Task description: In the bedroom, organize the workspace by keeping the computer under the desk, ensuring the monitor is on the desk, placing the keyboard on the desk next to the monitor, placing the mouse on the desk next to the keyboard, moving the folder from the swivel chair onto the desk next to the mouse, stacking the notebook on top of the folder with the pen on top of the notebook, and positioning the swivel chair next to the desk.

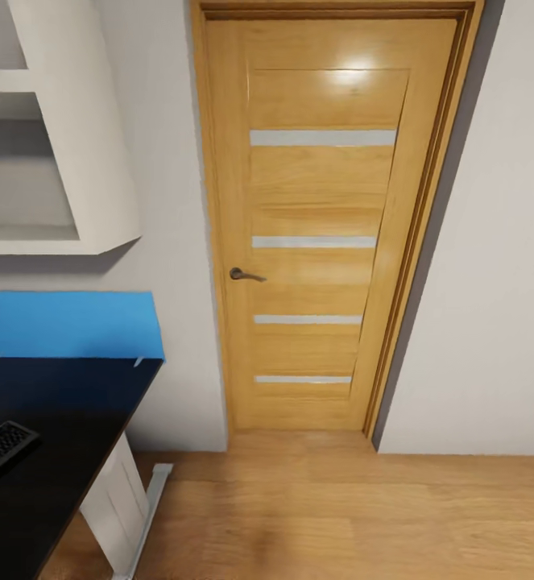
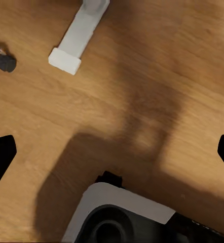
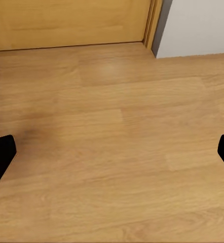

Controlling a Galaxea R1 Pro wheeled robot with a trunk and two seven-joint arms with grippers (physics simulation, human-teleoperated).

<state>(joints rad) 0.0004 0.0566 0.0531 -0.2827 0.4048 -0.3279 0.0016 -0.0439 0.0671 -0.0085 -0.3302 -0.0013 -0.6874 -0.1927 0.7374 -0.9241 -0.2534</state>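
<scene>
**Turn from the door, back to the worktop**

Floor [image 3: 117,152] lies under both end effectors, left [image 2: 112,152] and right [image 3: 112,152], each spread open and empty. Worktop [image 1: 65,435] with keyboard [image 1: 1,447] sits left of them, door [image 1: 323,225] ahead. Judgement: swing the base left slowly, arms tucked in.

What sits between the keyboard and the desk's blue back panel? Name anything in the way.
Nothing visible does. In the head view the keyboard lies on the desk at the picture's left edge, and bare black top runs from it up to the blue back panel.
</scene>
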